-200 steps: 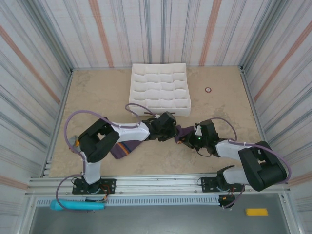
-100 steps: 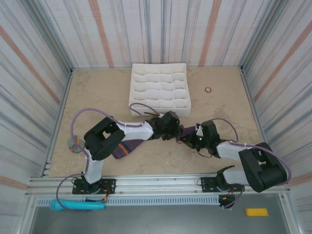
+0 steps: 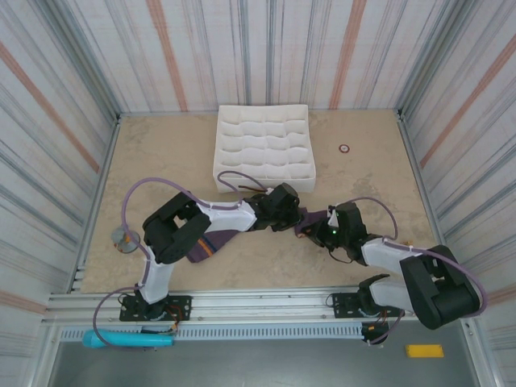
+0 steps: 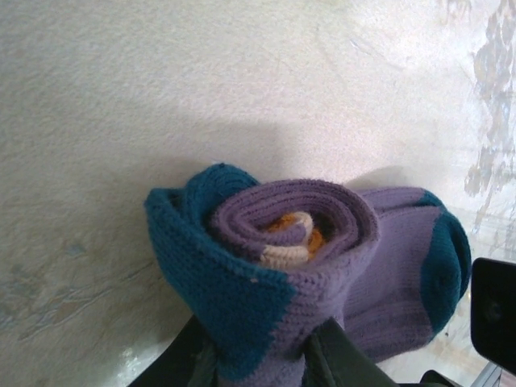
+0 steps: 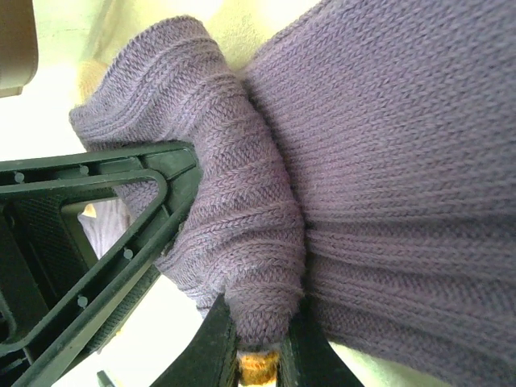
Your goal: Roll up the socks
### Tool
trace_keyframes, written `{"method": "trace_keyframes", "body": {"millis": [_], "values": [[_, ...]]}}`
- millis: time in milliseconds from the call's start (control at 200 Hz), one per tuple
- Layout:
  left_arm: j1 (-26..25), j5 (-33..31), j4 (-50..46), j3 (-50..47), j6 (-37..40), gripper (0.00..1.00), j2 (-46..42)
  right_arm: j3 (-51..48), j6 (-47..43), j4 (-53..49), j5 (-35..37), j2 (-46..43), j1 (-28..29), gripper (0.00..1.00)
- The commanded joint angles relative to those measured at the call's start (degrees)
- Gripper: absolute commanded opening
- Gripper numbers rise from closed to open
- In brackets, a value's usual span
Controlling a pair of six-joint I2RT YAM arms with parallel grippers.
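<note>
The tabletop [image 3: 161,161] is a pale, sandy stone-look slab, boxed in on three sides by walls [image 3: 266,48] of white, grey and rust vertical stripes, with a metal rail [image 3: 266,305] along the 6 o'clock edge. A white compartment tray [image 3: 264,179] sits toward 12 o'clock, and a small red ring [image 3: 344,148] lies apart from it at about 1 o'clock. The socks [image 3: 313,216] lie just below the middle of the table, between the two arms. They are purple ribbed knit with dark teal patches. Seen end-on from the left wrist, one end is wound into a tight spiral with a peach and orange core, and a teal flap wraps its outside. A separate sock, crossed by navy and orange stripes, lies flat beneath the left arm toward 8 o'clock. The bundle's long axis runs nearly along the 9-to-3 line, with the rolled end at the 9 o'clock side. The left gripper [image 4: 260,364] has its fingers drawn in against both sides of the spiral. The right gripper [image 5: 258,351] is closed nearly all the way, pinching a bunched fold of the purple knit between its tips.
</note>
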Motion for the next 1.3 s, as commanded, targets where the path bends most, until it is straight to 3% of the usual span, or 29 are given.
{"method": "trace_keyframes", "body": {"millis": [0, 85, 271, 671, 862, 1077, 1292], "values": [[1.08, -0.26, -6.05, -0.53, 2.68, 0.05, -0.63, -3.4, -1.94, -16.79, 4.52, -2.31, -0.29, 0.18], [1.78, 0.02, -7.1, -1.07, 3.79, 0.0, -2.1, -2.56, -2.94, -19.69, 5.73, -6.83, -0.24, 0.34], [2.72, 0.76, -8.78, -2.64, 5.39, 0.0, -5.06, 0.48, -5.67, -25.59, 7.91, -12.37, -0.69, 0.5], [3.07, 1.07, -12.53, -6.93, 5.97, 0.0, -10.61, 4.87, -6.91, -18.06, 6.89, -0.02, -2.96, 0.54], [3.03, -5.09, -18.7, -11.4, -4.66, 0.0, -15.16, 8.3, -9.69, -13.41, 5.01, 7.19, -2.46, 0.55], [1.96, -10.64, -20.2, -16.15, -15.65, 0.0, -20.0, 13.32, -19.01, -19.55, 13.16, 2.59, 6.78, 0.7], [-0.86, -13.63, -22.05, -16.67, -23.05, 0.0, -20.55, 11.68, -23.38, -21.5, 22.84, -7.01, 17.68, 0.73]]}}
